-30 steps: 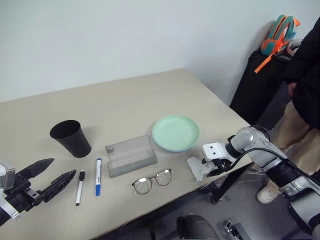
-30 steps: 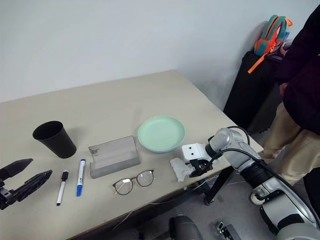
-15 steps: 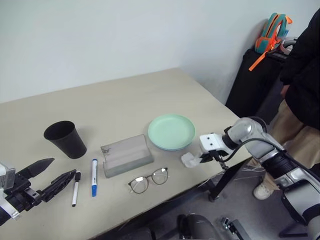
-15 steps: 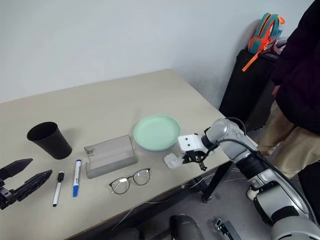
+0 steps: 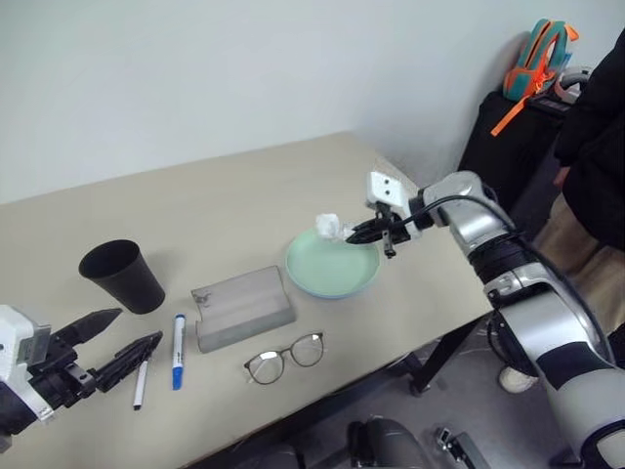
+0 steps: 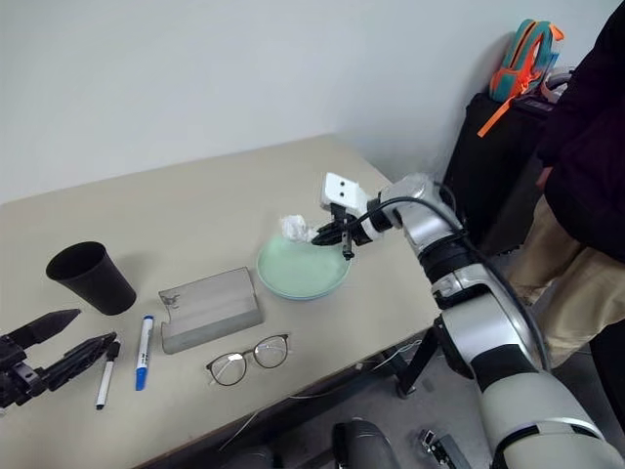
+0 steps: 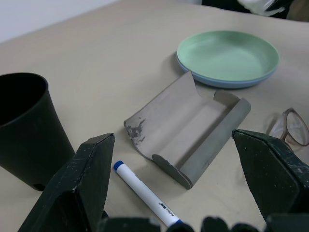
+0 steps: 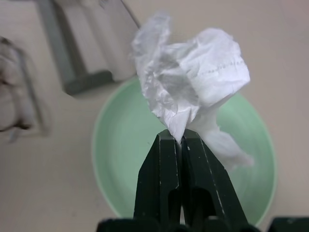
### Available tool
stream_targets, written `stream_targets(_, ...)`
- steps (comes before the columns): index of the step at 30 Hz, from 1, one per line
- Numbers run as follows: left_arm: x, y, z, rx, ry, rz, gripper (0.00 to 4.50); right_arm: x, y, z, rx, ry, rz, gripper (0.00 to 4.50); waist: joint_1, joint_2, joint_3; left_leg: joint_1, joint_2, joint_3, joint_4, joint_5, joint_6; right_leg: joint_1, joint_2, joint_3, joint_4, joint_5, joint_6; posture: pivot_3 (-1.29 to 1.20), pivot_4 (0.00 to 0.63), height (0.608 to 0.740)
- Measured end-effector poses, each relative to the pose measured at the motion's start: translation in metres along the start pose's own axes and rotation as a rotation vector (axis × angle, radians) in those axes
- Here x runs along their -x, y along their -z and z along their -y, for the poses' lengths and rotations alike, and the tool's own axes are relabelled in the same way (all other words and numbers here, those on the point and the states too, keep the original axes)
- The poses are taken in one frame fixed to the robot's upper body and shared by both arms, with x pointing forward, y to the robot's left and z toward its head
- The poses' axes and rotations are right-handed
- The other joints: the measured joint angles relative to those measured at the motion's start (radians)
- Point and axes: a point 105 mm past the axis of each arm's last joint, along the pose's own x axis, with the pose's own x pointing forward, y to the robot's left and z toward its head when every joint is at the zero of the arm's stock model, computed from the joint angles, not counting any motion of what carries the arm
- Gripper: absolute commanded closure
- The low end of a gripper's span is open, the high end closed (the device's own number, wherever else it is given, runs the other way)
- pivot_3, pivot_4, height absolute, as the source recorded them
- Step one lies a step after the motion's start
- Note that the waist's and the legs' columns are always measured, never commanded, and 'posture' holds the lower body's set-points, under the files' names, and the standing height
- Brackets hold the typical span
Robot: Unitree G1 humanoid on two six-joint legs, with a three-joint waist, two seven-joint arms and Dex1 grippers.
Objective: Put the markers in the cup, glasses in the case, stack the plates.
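White tissue pinched in our right gripper, hanging over the plates; left gripper wide (empty), nearest markers, long axes toward cup.

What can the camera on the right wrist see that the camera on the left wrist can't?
Right wrist view alone: the right gripper shut on the crumpled white tissue, held above the green plate. Left wrist view alone: the black cup, the blue-capped marker and the blue plate under the green one. Both share the green plate, the open grey case and the glasses.
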Motion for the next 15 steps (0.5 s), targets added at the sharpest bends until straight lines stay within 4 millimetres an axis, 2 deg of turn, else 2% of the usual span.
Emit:
stream_targets(3, -0.001, 0.002, 0.000, -0.004, 0.001, -0.012, 0.35, -0.010, 0.005, 0.000, -0.015, 0.012, -0.008, 4.47, -0.001, 0.000, 0.000, 0.000, 0.000, 0.001, 0.000, 0.000, 0.000, 0.000, 0.000, 0.001, 0.000, 0.000, 0.000, 0.00, 0.000, 0.738)
stream_targets(6, -0.002, 0.002, 0.002, -0.006, 0.007, -0.014, 0.35, -0.017, 0.012, 0.000, -0.024, 0.029, -0.027, 3.89, -0.001, 0.000, 0.000, 0.001, 0.000, 0.000, 0.000, 0.000, 0.000, 0.000, 0.000, 0.001, 0.000, 0.000, 0.000, 0.00, 0.000, 0.738)
stream_targets(10, -0.003, 0.003, 0.005, -0.006, 0.019, -0.018, 0.35, -0.020, 0.016, 0.003, -0.030, 0.048, -0.042, 2.57, -0.001, 0.000, 0.000, 0.001, 0.000, 0.000, 0.000, 0.000, 0.000, 0.000, 0.000, 0.001, 0.000, 0.000, 0.000, 0.00, 0.000, 0.738)
stream_targets(14, -0.007, 0.003, 0.010, -0.016, 0.044, -0.025, 0.35, -0.019, 0.003, 0.007, -0.017, 0.052, -0.013, 1.27, -0.001, 0.000, 0.000, 0.001, 0.000, -0.001, 0.001, 0.000, 0.000, 0.000, 0.001, 0.001, 0.000, 0.000, 0.000, 0.00, 0.000, 0.738)
stream_targets(15, -0.009, 0.001, 0.012, -0.025, 0.055, -0.027, 0.35, -0.018, 0.000, 0.006, -0.017, 0.041, -0.006, 1.27, -0.001, 0.000, 0.000, 0.001, 0.000, -0.001, 0.000, 0.000, 0.000, 0.001, 0.001, 0.001, 0.000, 0.000, 0.000, 0.00, 0.000, 0.738)
